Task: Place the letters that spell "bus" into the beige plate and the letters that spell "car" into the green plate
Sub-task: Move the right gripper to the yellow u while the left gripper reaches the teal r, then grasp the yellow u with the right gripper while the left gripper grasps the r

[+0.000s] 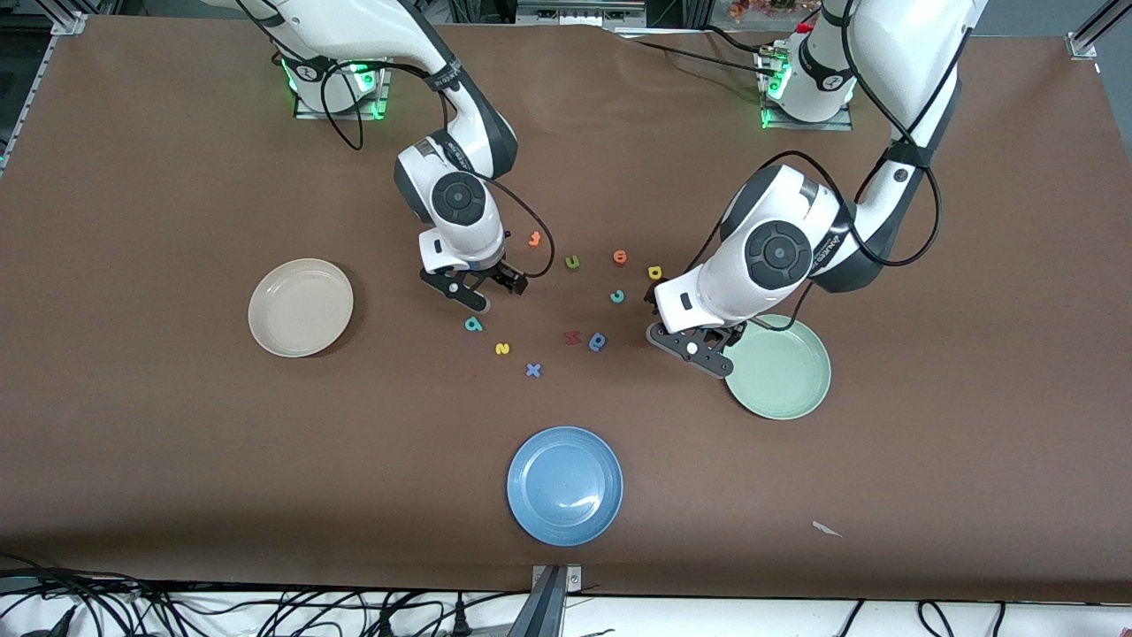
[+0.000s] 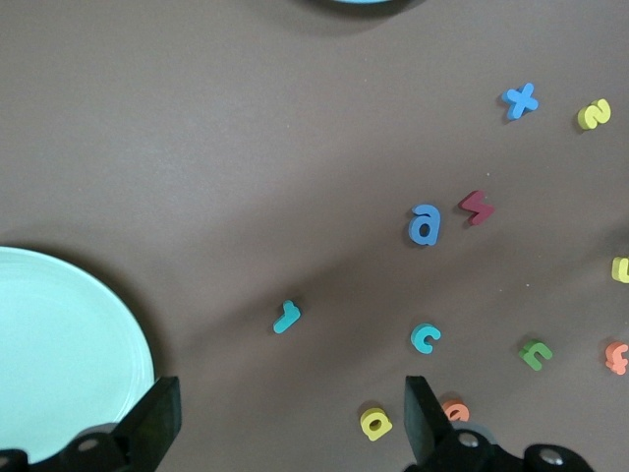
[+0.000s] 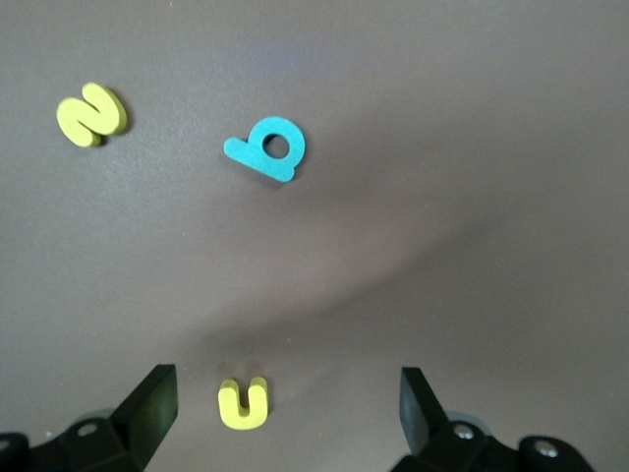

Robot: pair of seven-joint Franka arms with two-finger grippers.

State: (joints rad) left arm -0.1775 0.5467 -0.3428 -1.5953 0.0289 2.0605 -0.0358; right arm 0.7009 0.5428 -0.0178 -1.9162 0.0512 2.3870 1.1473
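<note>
Both claws hang wide open, holding nothing. The right gripper (image 3: 285, 418) has the yellow u (image 3: 244, 403) between its fingers at frame bottom; the teal b (image 3: 267, 148) lies up-center. The left gripper (image 2: 290, 423) has the teal r (image 2: 286, 316) below mid-frame.

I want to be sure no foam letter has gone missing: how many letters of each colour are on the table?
Teal letters: 3
Yellow letters: 3
Orange letters: 2
Blue letters: 2
Green letter: 1
Dark red letter: 1
Total: 12
</note>
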